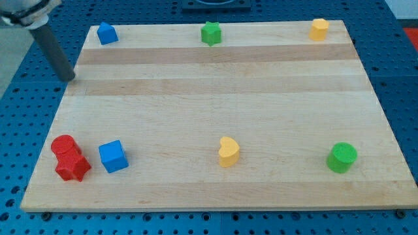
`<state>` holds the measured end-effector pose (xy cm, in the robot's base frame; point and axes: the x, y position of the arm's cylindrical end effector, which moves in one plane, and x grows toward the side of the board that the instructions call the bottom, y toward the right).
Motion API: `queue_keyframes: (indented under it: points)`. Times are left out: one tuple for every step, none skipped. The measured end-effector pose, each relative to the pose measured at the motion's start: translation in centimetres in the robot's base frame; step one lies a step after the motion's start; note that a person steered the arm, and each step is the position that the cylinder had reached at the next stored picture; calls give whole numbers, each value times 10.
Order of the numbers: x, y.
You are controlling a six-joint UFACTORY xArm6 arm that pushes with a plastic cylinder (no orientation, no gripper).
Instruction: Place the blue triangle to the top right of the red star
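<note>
Nothing done yet. Blue triangle (107,33) sits far at twelve o'clock of red star (72,167); my tip (69,79) is moving just off the counter (215,91); no pincer fitted.

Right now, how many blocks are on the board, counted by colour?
Blue: 2, blue triangle, blue cube
Red: 2, red cylinder, red star
Green: 2, green star, green cylinder
Yellow: 2, yellow hexagon, yellow heart
Total: 8

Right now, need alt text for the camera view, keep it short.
My tip is at the wooden board's left edge, below the blue triangle in the top-left corner. The red star lies bottom left, touching a red cylinder, with a blue cube beside it.
</note>
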<state>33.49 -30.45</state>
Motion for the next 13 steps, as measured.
queue_keyframes:
  points:
    - [-82, 0]
    - [-132, 0]
    - [-143, 10]
    - [-121, 52]
    - [-62, 89]
    - [-10, 113]
    - [-41, 111]
    - [-69, 119]
    - [-40, 151]
    - [22, 152]
    - [67, 152]
    - [56, 161]
    - [55, 167]
